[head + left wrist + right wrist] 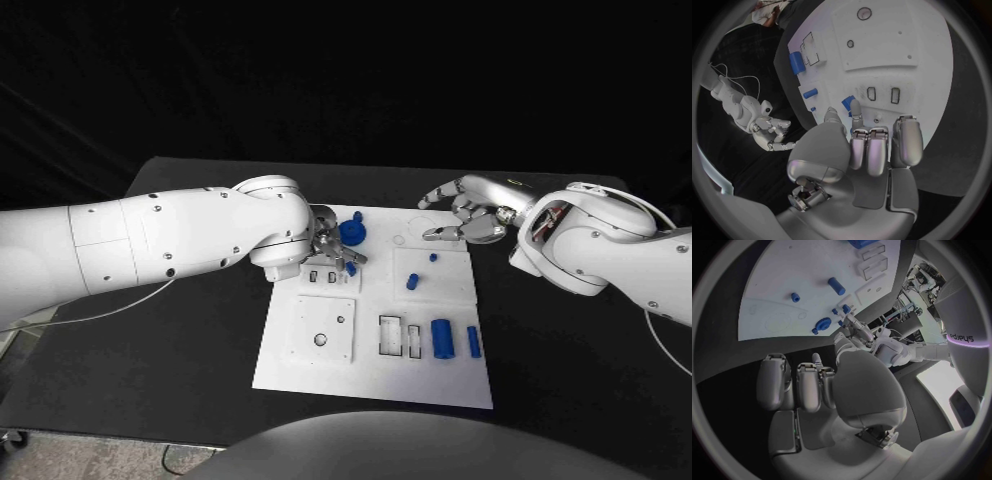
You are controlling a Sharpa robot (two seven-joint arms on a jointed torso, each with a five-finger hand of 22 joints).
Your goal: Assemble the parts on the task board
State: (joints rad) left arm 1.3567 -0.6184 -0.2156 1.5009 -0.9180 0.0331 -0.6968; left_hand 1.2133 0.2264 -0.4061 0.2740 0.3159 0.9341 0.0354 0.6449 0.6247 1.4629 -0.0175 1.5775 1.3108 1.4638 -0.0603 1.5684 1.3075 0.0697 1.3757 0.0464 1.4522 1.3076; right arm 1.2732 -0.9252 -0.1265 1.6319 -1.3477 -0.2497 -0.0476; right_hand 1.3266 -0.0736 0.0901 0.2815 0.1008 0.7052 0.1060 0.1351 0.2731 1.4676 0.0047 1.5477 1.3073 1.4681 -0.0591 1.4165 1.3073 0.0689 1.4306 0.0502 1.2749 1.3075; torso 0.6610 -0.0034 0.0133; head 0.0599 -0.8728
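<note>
Risk first, as a judgement: the left hand works close over the upper left of the task board, and its fingers could nudge the round blue part or knock the small blue part just beside them off its seat, since little clearance shows. From the left wrist, two fingertips reach forward onto the board beside a blue piece, while the others lie curled in; whether anything is pinched I cannot tell. Right hand hovers over the desk near the board's upper right edge, fingers curled in, holding nothing visible. Centre frame stands a small blue peg; two blue cylinders lie lower right, well apart from both hands.
</note>
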